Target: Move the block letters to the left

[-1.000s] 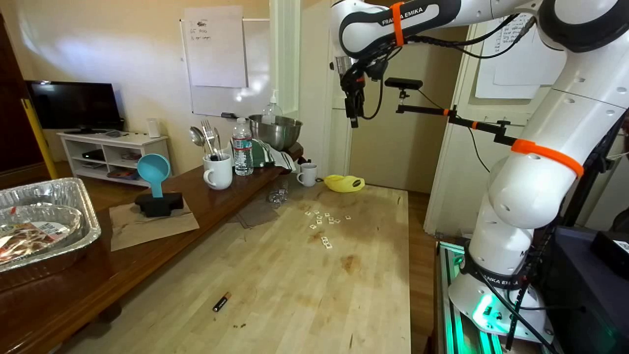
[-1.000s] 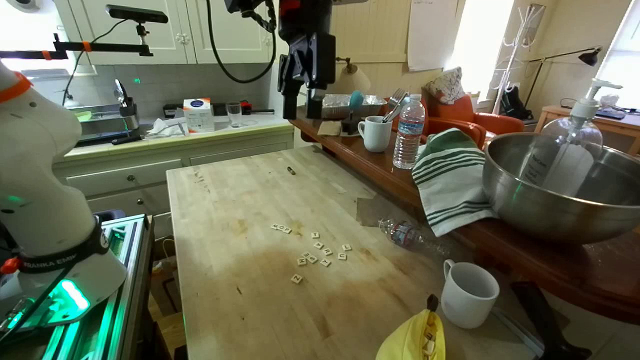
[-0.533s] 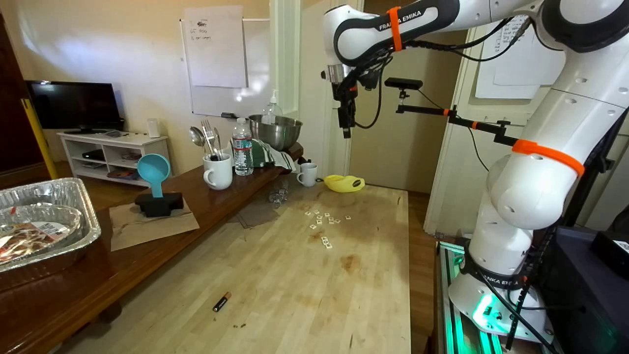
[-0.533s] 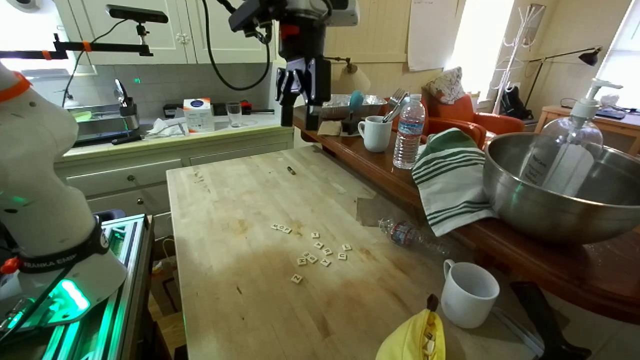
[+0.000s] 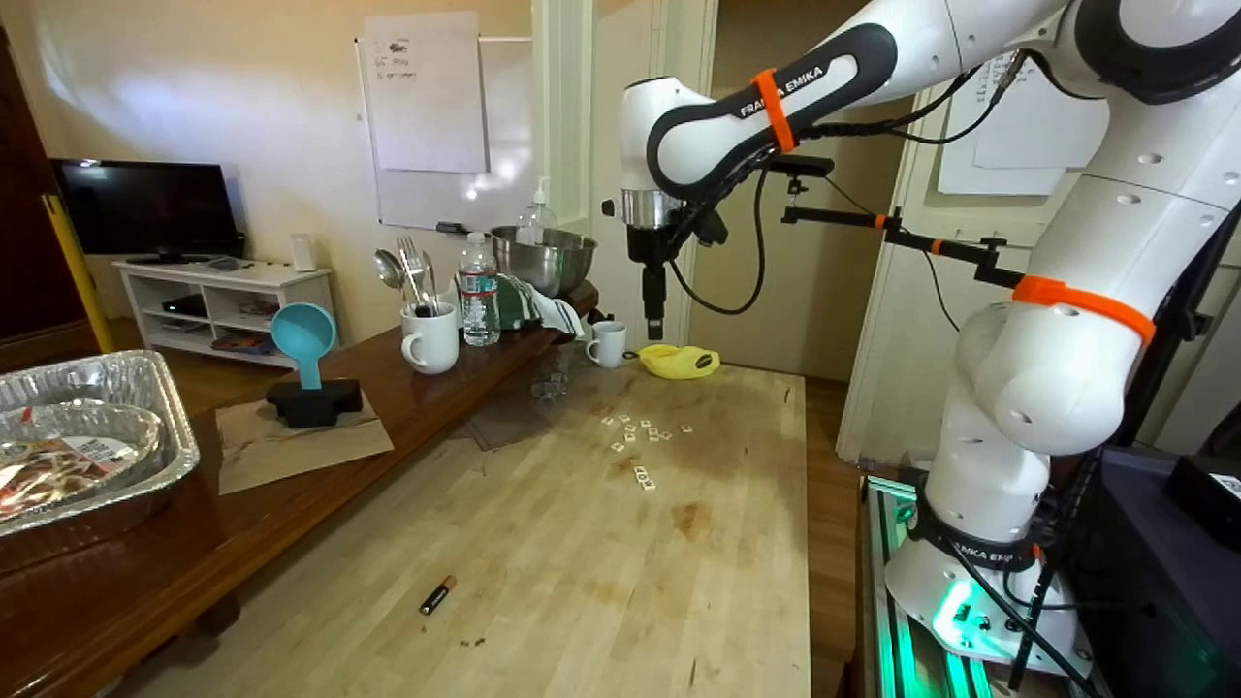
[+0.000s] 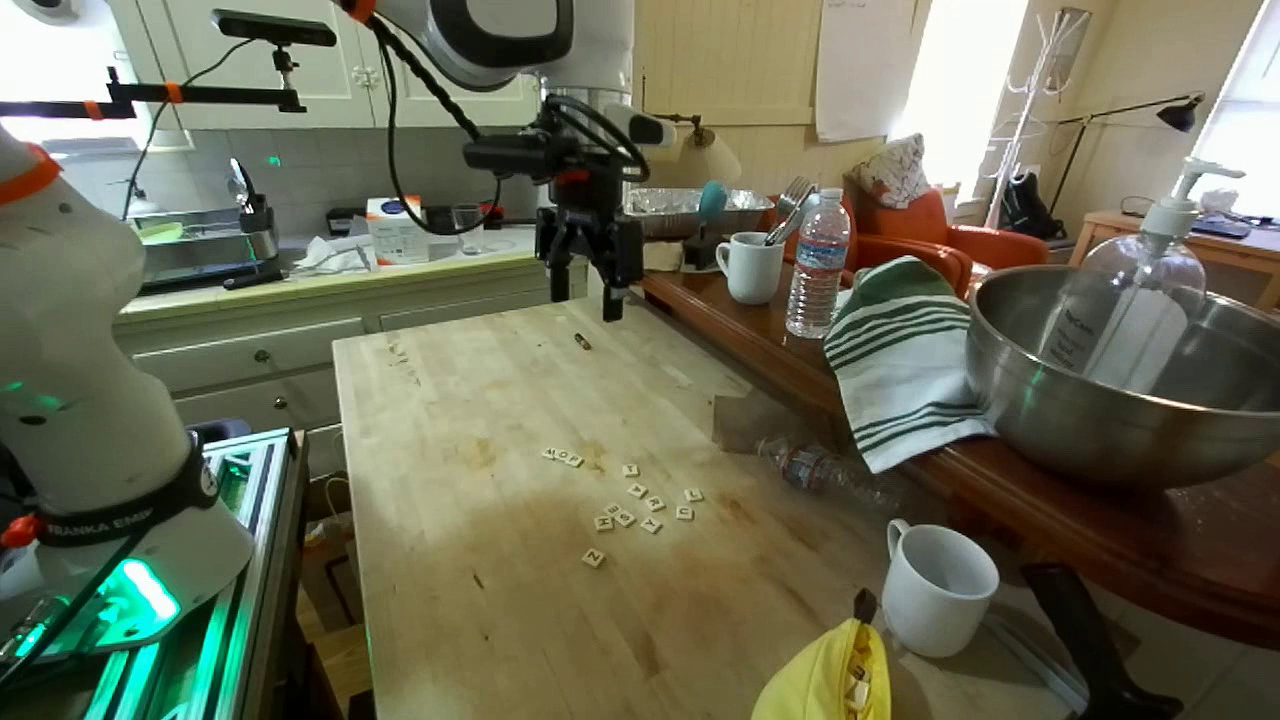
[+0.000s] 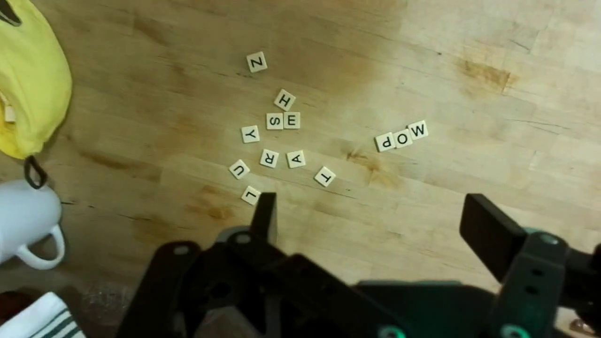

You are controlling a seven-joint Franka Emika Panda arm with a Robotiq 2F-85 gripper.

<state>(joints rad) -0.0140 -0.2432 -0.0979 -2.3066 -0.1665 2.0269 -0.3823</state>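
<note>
The block letters are small pale square tiles on the wooden table. In the wrist view, three tiles form a touching row reading P, O, W. Several more lie scattered to their left, including a touching S tile and E tile, a Z tile and a T tile. An L tile is partly hidden behind a finger. The row and the row show in both exterior views. My gripper is open and empty, held above the table, pointing down.
A yellow banana-shaped pouch and a white mug stand on the table beyond the tiles. A clear bottle lies beside the raised brown ledge. A battery lies on the table. A steel bowl sits on the ledge.
The arm has come down and my gripper is lower over the table, shifted slightly left in both exterior views. It has also turned to point more straight down. The tiles have not moved.
</note>
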